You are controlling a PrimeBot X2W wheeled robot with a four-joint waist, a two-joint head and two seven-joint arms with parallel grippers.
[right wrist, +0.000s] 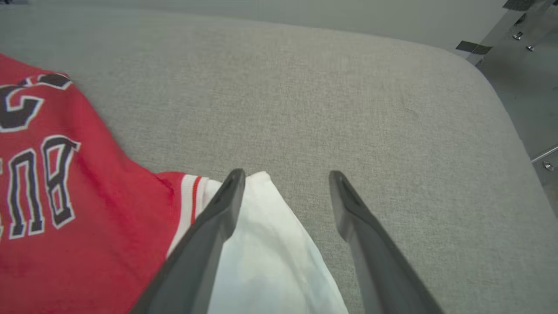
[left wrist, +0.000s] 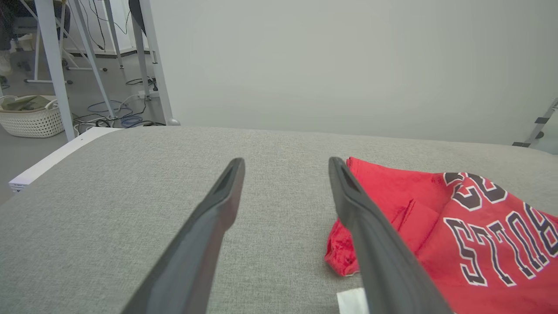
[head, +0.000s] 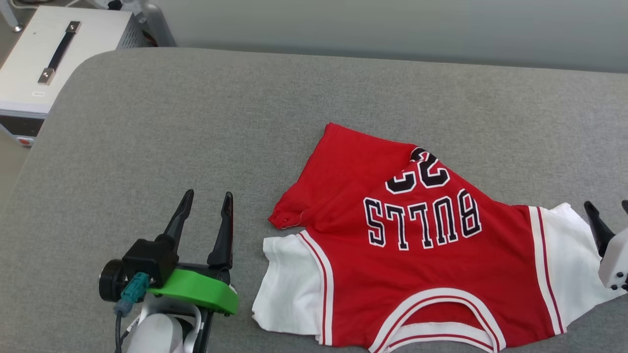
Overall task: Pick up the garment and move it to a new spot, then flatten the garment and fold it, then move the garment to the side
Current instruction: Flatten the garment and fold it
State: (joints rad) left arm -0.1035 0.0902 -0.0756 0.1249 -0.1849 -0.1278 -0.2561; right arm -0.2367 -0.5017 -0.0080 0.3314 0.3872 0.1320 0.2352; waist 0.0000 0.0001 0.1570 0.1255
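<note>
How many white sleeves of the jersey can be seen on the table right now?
2. One white sleeve lies at the garment's side nearest the left gripper; the other sleeve lies at the opposite side, by the right gripper, which covers part of it.

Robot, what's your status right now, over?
Left tool open, over bare table. Right tool open over white sleeve. Garment rumpled on grey table, print up. White box beyond table's corner.

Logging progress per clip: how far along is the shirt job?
Done: the Bulls jersey lies print-up on the grey table; left gripper and right gripper open, empty. In hand: flattening; a red corner is rumpled, right gripper over a white sleeve. Left: folding, moving aside.
</note>
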